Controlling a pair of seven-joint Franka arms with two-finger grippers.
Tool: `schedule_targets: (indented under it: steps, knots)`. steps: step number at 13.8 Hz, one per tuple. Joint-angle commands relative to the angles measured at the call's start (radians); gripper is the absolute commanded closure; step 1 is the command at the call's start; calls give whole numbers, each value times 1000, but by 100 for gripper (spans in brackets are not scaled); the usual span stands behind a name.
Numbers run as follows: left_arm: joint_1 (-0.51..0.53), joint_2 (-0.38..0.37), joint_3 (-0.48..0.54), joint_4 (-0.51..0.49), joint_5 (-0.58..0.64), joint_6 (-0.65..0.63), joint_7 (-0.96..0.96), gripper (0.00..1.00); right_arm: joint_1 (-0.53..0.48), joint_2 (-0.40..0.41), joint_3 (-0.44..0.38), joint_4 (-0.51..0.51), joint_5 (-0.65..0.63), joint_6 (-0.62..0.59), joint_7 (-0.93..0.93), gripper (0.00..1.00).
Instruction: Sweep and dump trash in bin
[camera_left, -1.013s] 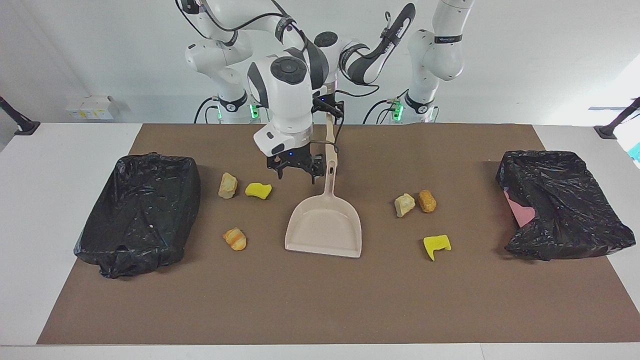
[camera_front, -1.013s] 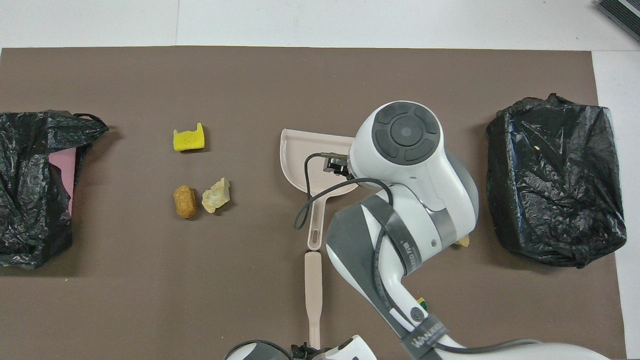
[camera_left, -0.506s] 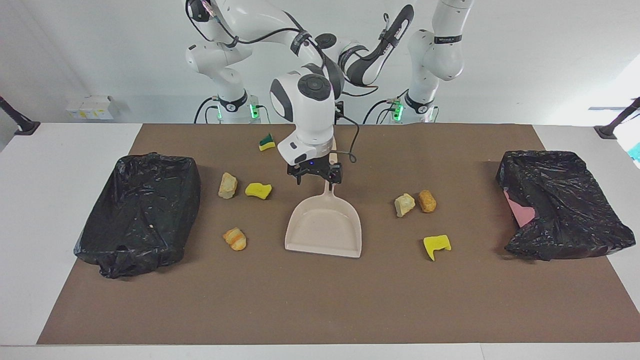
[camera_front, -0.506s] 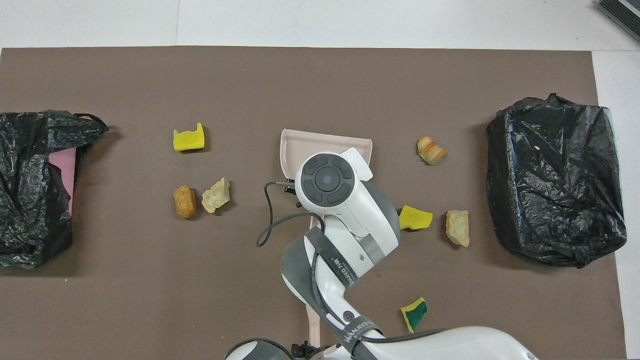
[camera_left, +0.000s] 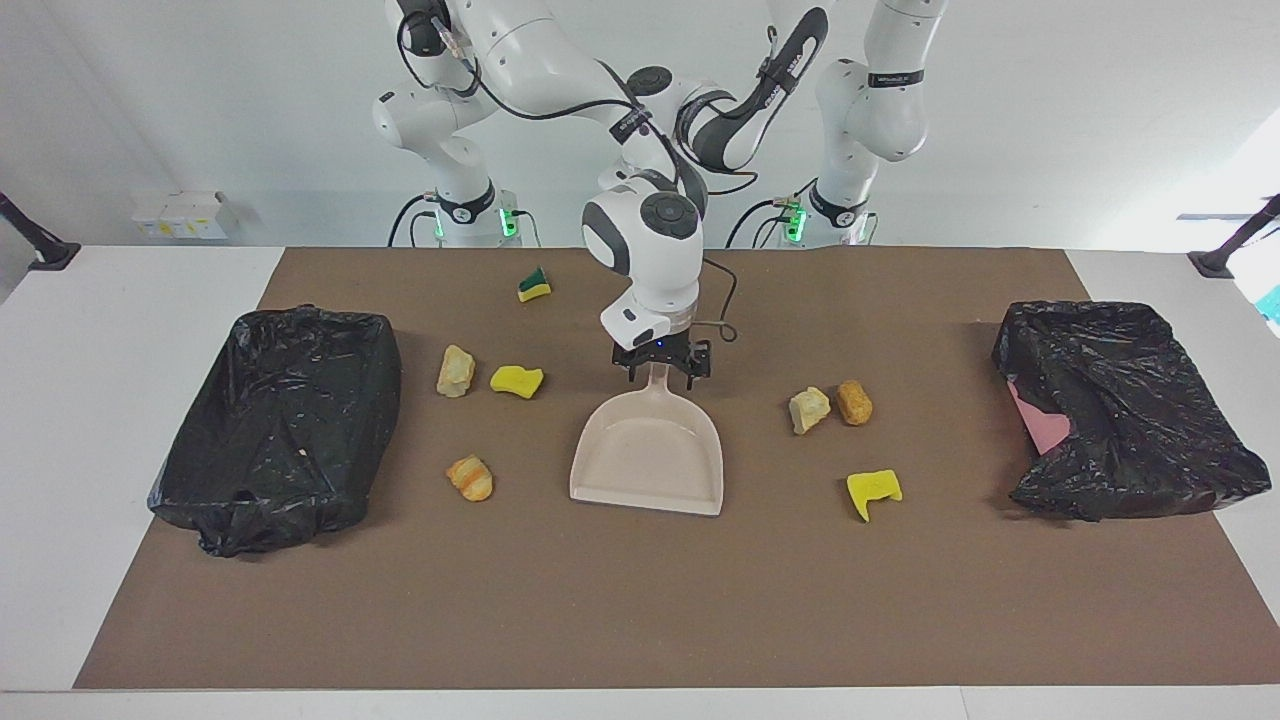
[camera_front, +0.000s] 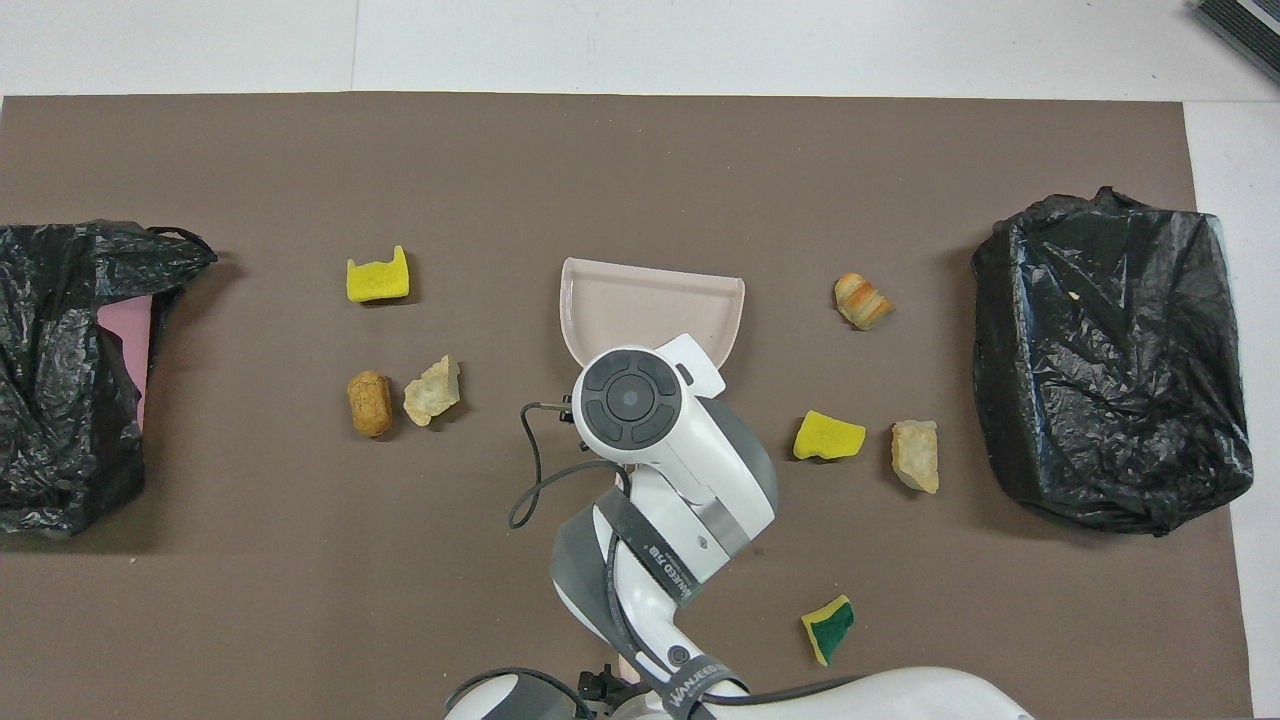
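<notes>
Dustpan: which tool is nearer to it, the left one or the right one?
Right. The right tool is low over the handle of the dustpan. The left tool waits over the mat's edge nearest the robots.

Looks like a robotics lab, staged for testing. Two white robot arms (camera_left: 640, 130) bolted at the edge of a white table (camera_left: 60, 400) against a bare white wall (camera_left: 150, 100), with exposed cabling, a brown mat (camera_left: 640, 600), and black camera mounts (camera_left: 30, 240) at the corners.

Lying scattered, apart on brown mat: seven scraps of trash (camera_left: 517, 380), yellow sponge pieces, tan and golden bread-like lumps, a yellow-and-green sponge (camera_left: 534, 285) sitting nearest the robots, toward the right arm's end
</notes>
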Motion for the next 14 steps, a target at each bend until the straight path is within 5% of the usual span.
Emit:
schedule_targets:
  steps: [1,7,8,10,14]
  knots:
    - [15,-12,3,-11,29,8,-12,25,-5,-22,2,-9,23,-25,7,27]
    - [31,-15,5,-8,40,5,-9,42,-15,-22,2,6,14,-30,0,100]
    - [37,-17,5,-8,42,5,-9,47,-16,-22,0,6,12,-30,-3,100]
    - [37,-23,5,-7,42,5,-9,95,-17,-24,-1,6,3,-30,-38,100]
    - [66,-52,9,-5,42,-50,-10,100,-110,-65,-2,38,20,-59,-334,100]
